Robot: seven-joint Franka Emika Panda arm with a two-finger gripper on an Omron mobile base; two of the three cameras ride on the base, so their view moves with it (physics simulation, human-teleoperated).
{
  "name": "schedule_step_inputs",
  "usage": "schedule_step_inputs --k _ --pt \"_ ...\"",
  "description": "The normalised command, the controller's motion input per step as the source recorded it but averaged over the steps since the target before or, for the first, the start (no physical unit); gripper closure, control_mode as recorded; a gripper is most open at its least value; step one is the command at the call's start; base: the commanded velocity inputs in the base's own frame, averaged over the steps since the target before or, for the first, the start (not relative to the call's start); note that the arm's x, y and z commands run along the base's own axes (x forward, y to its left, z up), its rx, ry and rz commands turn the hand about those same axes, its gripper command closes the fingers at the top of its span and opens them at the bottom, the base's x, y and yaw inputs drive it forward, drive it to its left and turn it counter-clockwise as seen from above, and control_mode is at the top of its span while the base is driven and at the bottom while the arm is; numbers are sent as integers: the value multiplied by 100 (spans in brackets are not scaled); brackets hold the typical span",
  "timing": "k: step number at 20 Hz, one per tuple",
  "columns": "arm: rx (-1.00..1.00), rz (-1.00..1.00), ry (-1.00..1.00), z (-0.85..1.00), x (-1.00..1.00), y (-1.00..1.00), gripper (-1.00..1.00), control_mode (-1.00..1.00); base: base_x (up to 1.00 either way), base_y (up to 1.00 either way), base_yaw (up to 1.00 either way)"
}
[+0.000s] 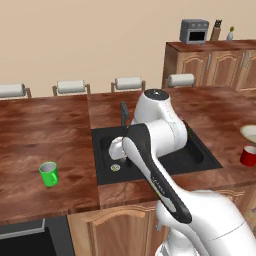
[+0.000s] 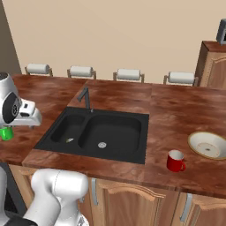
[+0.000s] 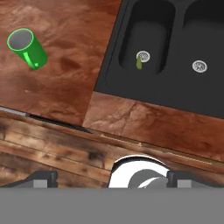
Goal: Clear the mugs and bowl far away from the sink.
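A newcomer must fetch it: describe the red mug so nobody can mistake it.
Start at the black sink and go right along the wooden counter. The red mug stands upright near the front edge, beside the cream bowl. It is the only red thing there.

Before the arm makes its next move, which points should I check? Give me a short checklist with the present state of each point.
1. End effector open and empty: ok, fingertips stand wide apart with nothing between them.
2. Green mug away from the sink: ok, upright on the left counter.
3. Red mug cleared: not ok, it stands close to the right of the sink.
4. Bowl cleared: not ok, it sits just beyond the red mug.
5. Sink basins free of dishes: ok, though a small greenish thing lies by the small basin's drain.
6. Reach to the red mug: cannot tell.
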Motion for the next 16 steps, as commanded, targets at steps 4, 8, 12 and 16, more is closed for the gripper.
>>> schedule_step_inputs --k 4,8,12,16 --pt "0 3 0 -12 0 81 -100 -100 0 0 0" --pt "0 1 2 -9 0 71 -100 -100 0 0 0" --pt "-3 7 10 -3 0 46 -100 -100 0 0 0" --pt "0 7 15 -13 0 47 -100 -100 0 0 0"
